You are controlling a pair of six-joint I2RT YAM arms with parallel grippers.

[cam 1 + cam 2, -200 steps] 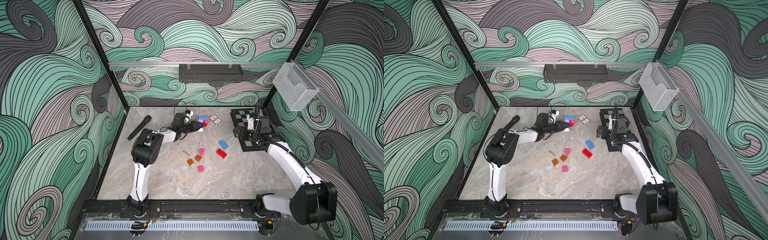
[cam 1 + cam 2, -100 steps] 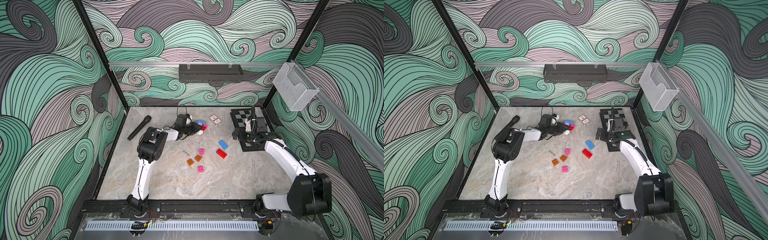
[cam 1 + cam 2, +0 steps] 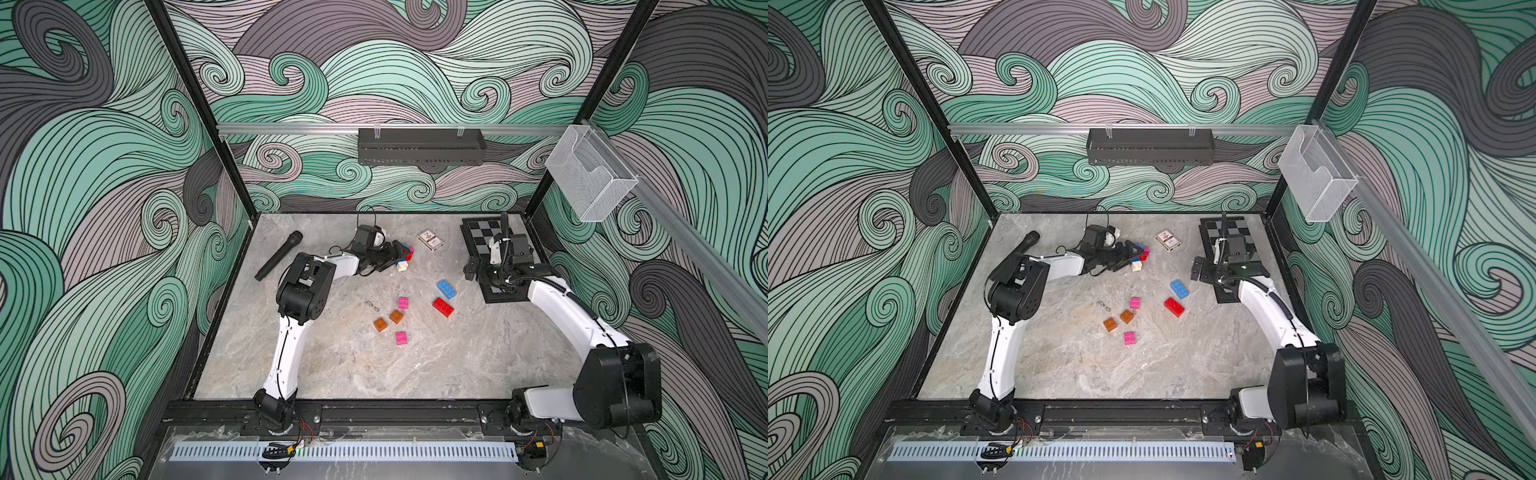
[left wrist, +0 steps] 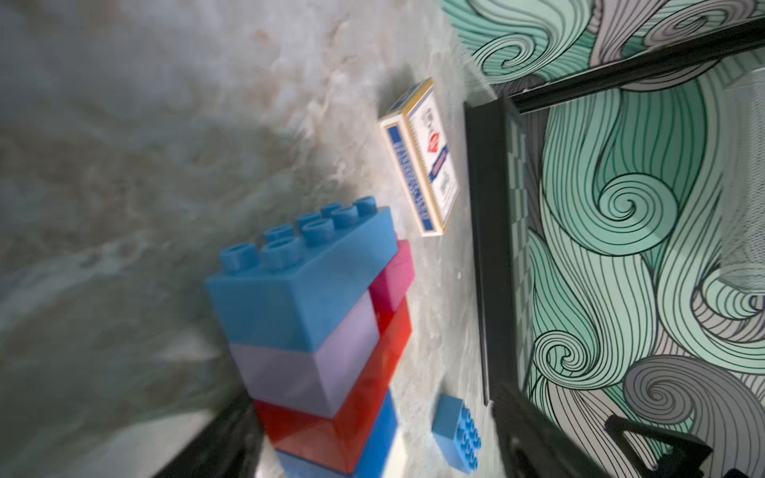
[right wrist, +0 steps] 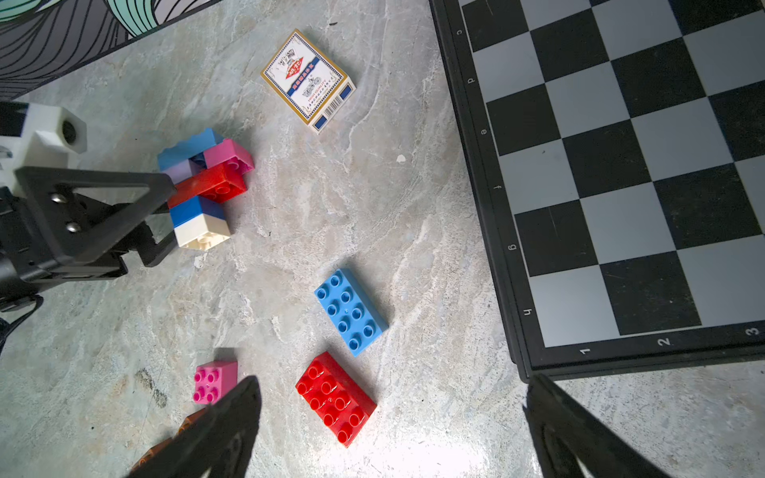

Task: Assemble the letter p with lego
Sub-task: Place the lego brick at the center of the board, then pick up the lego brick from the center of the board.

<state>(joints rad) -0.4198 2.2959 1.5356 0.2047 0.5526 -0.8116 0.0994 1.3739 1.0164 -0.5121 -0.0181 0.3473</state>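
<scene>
A stack of lego (image 3: 405,257) (image 3: 1140,257) lies on its side at the back of the table: blue on top, then lilac with pink beside it, red, blue and white (image 5: 207,186) (image 4: 314,314). My left gripper (image 3: 395,255) (image 4: 372,414) (image 5: 165,215) is open, its fingers either side of the stack's lower bricks. Loose lego lies mid-table: a blue oblong brick (image 3: 446,289) (image 5: 352,310), a red oblong brick (image 3: 443,307) (image 5: 335,397), two pink (image 3: 403,303) and two orange (image 3: 396,316). My right gripper (image 3: 469,272) (image 5: 393,447) hangs open and empty by the red brick.
A boxed card deck (image 3: 430,240) (image 5: 308,80) lies behind the bricks. A chessboard (image 3: 478,237) (image 5: 621,165) fills the back right, under my right wrist. A black microphone (image 3: 278,255) lies at the back left.
My left gripper's jaws have opened off the brick stack, which now rests on the table. The left elbow swung right. The right gripper stayed open and barely moved.
</scene>
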